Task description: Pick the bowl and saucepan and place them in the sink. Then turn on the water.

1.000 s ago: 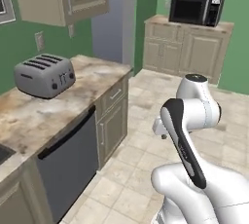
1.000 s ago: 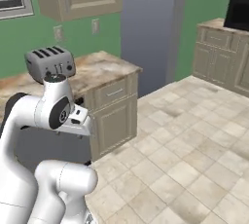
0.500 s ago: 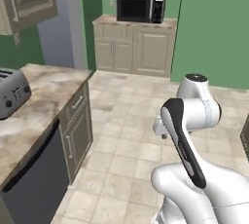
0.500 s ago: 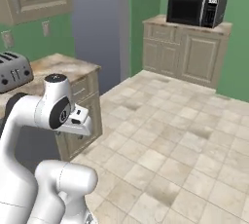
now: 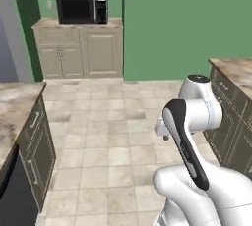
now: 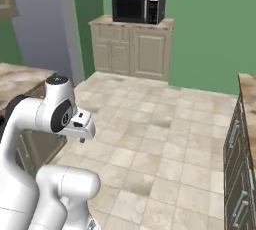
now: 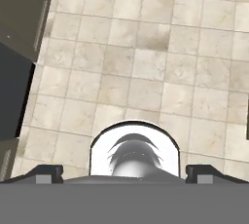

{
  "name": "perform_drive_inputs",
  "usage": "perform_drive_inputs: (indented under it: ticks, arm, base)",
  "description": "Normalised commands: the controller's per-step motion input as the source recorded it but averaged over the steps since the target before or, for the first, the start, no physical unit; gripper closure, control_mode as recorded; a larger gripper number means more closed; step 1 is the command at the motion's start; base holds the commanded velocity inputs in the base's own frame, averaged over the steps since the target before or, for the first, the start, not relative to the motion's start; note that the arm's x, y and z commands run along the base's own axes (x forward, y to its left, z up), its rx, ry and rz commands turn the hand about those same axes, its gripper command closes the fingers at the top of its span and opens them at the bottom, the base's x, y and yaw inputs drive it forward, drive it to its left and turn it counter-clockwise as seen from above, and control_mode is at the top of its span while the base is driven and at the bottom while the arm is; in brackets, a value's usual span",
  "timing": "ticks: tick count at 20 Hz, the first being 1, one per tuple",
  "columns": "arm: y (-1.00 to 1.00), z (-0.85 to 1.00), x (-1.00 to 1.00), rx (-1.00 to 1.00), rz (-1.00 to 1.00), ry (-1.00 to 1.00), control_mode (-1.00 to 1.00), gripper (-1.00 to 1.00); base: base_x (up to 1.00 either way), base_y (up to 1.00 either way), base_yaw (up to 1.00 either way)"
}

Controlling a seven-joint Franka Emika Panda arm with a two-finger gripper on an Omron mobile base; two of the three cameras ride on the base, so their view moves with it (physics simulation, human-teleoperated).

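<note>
Beige stone floor tiles (image 7: 146, 67) spread beneath the two-finger gripper (image 7: 124, 172), whose dark fingertips (image 7: 48, 172) stand wide apart, holding nothing. Ahead, a black microwave (image 5: 81, 8) sits on cream cabinets (image 5: 78, 48) against the green wall (image 5: 187, 18) (marble-topped counters (image 6: 250, 86) flank both sides); bowl, saucepan and sink aren't anywhere I can see.

Green wall (image 5: 187, 18), blk microwave (image 5: 81, 8), beige tile floor (image 5: 113, 141).

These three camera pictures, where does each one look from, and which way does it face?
Left base view: behind the arm's left, facing the microwave; arm at lower right.
Right base view: behind its right, facing the same microwave; arm at lower left.
Hand view: on the hand, looking down at the floor tiles; open fingers at the bottom.
Both base views share microwave, cabinets, floor.
</note>
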Motion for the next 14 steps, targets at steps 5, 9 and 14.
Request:
perform_drive_inputs:
  ticks: [5, 9, 14]
  arm:
    - [0.00, 0.00, 0.00, 0.00, 0.00, 0.00, 1.00, -1.00]
    - [0.00, 0.00, 0.00, 0.00, 0.00, 0.00, 1.00, -1.00]
    - [0.00, 0.00, 0.00, 0.00, 0.00, 0.00, 1.00, -1.00]
  base:
    - [0.28, 0.38, -0.55]
    - [0.33, 0.54, -0.53]
    - [0.37, 0.65, -0.51]
